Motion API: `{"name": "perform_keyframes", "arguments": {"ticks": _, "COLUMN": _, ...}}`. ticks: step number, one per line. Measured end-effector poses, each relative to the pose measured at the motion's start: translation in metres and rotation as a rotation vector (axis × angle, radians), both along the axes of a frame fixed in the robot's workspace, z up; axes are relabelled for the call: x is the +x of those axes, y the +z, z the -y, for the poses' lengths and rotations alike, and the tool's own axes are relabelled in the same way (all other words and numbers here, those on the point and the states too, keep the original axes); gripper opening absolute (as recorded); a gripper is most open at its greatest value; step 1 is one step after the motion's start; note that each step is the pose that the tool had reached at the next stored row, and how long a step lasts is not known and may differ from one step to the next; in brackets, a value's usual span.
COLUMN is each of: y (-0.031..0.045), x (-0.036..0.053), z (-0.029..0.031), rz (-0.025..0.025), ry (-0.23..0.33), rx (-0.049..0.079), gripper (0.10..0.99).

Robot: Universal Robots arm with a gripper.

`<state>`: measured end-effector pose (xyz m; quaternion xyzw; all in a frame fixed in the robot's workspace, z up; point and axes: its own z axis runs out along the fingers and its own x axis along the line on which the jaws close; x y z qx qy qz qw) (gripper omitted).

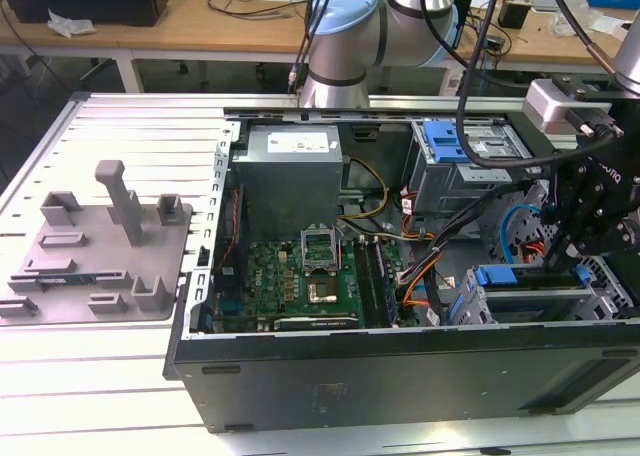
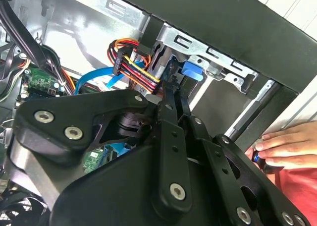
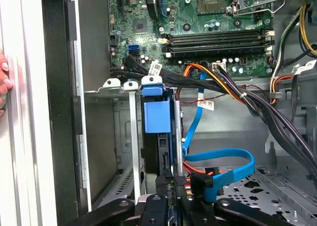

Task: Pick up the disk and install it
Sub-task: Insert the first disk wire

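Note:
The disk [image 1: 510,275] stands on edge in the grey drive cage [image 1: 478,314] at the near corner of the open computer case, on the exterior view's right. Its bright blue carrier [image 3: 157,114] shows between the cage's silver rails [image 3: 132,137] in the first wrist view, and a blue corner [image 2: 190,71] shows in the second wrist view. My black gripper [image 1: 572,251] reaches down at the disk's end, fingers close together on its edge [image 3: 172,184] [image 2: 177,99]. Most of the silver body is hidden inside the cage.
Orange, black and blue cables [image 3: 218,161] crowd the space beside the cage. The motherboard [image 1: 300,271] and power supply [image 1: 290,176] fill the case's middle. A second cage with a blue latch [image 1: 450,141] sits at the back. A person's hand [image 2: 287,146] is beyond the case's rim. A grey fixture [image 1: 100,246] lies outside.

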<state>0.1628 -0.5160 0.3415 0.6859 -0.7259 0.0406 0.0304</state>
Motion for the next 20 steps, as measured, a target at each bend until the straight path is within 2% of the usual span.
{"name": "perform_keyframes", "arguments": {"ticks": 12, "y": -0.0077, "x": -0.0001, "z": 0.0, "rz": -0.0004, "ry": 0.0, "rx": 0.002, "gripper": 0.176}}
{"name": "perform_keyframes", "arguments": {"ticks": 14, "y": -0.0015, "x": -0.0001, "z": 0.0, "rz": -0.0001, "ry": 0.0, "rx": 0.0, "gripper": 0.298}}
{"name": "perform_keyframes", "arguments": {"ticks": 15, "y": 0.0011, "x": 0.0, "z": 0.0, "rz": -0.0001, "ry": 0.0, "rx": 0.0, "gripper": 0.298}}
{"name": "perform_keyframes", "arguments": {"ticks": 16, "y": 0.0065, "x": 0.0, "z": 0.0, "rz": -0.0001, "ry": 0.0, "rx": -0.003, "gripper": 0.365}}
{"name": "perform_keyframes", "arguments": {"ticks": 20, "y": 0.024, "x": 0.0, "z": -0.0003, "rz": 0.0, "ry": 0.0, "rx": -0.016, "gripper": 0.365}}
